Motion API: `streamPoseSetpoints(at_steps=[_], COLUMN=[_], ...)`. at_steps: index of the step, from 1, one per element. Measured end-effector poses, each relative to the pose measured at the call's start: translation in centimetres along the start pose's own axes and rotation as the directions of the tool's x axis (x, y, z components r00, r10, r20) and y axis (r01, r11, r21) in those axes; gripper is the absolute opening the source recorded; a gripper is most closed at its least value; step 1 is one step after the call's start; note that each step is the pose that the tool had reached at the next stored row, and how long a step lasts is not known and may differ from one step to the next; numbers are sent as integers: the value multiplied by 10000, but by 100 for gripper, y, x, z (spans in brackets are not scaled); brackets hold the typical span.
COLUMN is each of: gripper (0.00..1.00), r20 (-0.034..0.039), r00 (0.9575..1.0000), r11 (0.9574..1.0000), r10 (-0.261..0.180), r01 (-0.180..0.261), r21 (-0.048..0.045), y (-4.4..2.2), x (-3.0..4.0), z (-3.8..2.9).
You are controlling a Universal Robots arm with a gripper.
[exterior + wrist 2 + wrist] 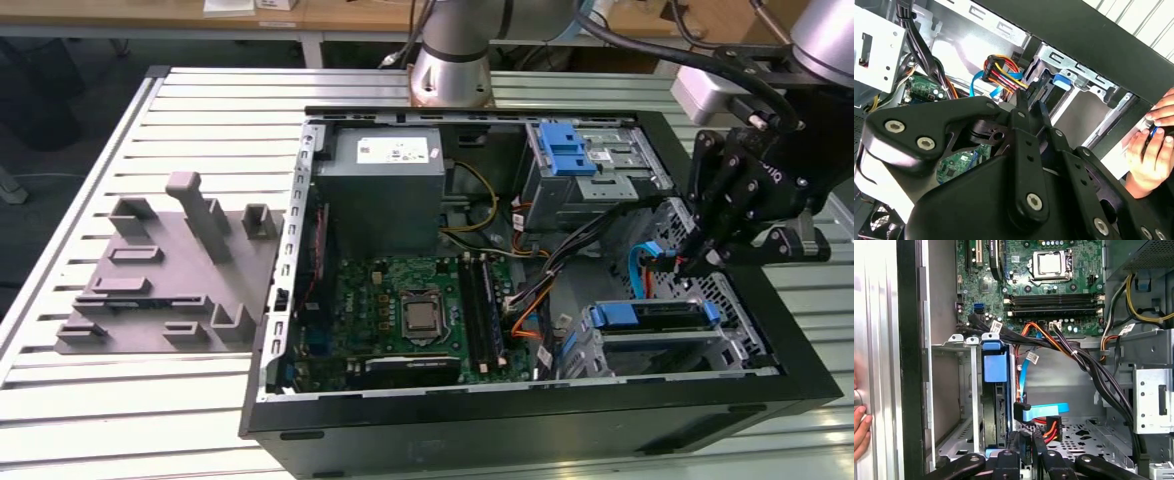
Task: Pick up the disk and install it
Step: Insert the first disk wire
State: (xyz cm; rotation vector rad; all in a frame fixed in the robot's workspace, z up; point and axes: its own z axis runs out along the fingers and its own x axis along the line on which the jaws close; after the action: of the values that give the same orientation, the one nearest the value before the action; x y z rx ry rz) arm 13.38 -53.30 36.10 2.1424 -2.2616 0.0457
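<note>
The disk (650, 318) sits on edge in the drive bay at the near corner of the open computer case (534, 415), on the exterior view's right. Its blue carrier bracket (994, 366) tops the dark drive body (1000, 410) between the bay's metal rails. My gripper (683, 268) hangs just above that bay, inside the case wall. In the first wrist view my gripper (1029, 447) has its fingers close together with nothing between them, beside the disk's end. The black data plug (1022, 412) with its blue cable lies just ahead of them.
A grey power supply box (387, 185) and a blue ridged latch (567, 150) stand at the case's far side. The motherboard (407, 310) covers part of its floor, and cable bundles (1064, 347) cross above the bay. A person's hand (1154, 145) rests outside the case. A grey fixture (174, 270) sits on the table.
</note>
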Motion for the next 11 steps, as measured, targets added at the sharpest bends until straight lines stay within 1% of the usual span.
streamPoseSetpoints(at_steps=[6, 11], gripper=[25, 25], r20=[-93, -144], r00=[10000, 9999], r11=[10000, 9999], r10=[2, 4], r01=[-2, -3], r21=[58, 103], y=[2, 2], x=[-11, -14], z=[37, 66])
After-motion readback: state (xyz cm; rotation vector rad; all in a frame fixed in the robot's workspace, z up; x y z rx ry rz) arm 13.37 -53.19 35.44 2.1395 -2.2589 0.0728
